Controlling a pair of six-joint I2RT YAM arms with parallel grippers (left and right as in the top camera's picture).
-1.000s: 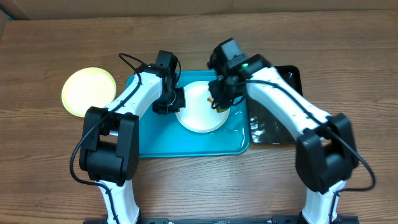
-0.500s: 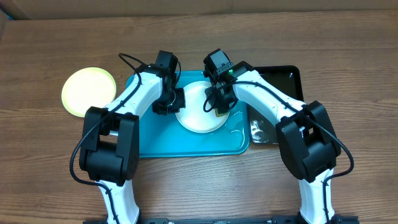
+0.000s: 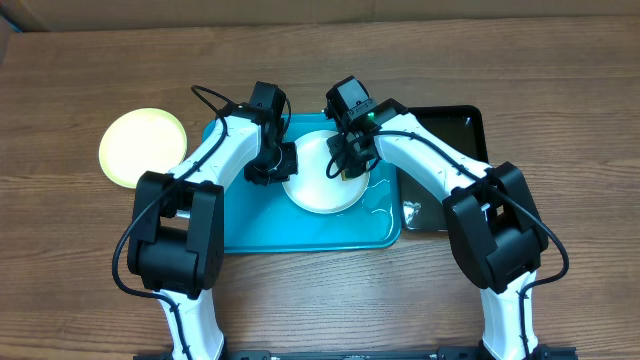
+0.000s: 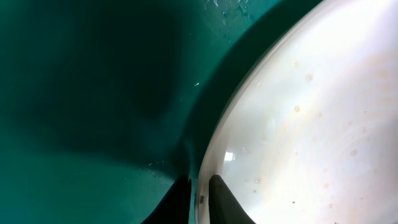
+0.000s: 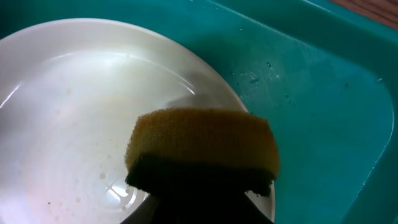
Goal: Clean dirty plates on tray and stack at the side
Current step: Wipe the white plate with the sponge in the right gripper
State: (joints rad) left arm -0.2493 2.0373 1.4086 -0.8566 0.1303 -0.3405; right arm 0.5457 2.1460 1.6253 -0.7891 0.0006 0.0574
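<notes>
A white plate lies in the turquoise tray, wet and flecked with faint specks. My left gripper is shut on the plate's left rim. In the left wrist view that rim runs between the two dark fingertips over the tray floor. My right gripper is shut on a yellow sponge with a dark scouring side. It holds the sponge over the right part of the plate. A pale yellow-green plate sits alone on the table to the left of the tray.
A black tray lies against the turquoise tray's right side, with something shiny in its near end. Bare wooden table surrounds the trays.
My right gripper has lowered the sponge toward the right part of the plate, and its arm has swung in. The left gripper has stayed on the rim.
</notes>
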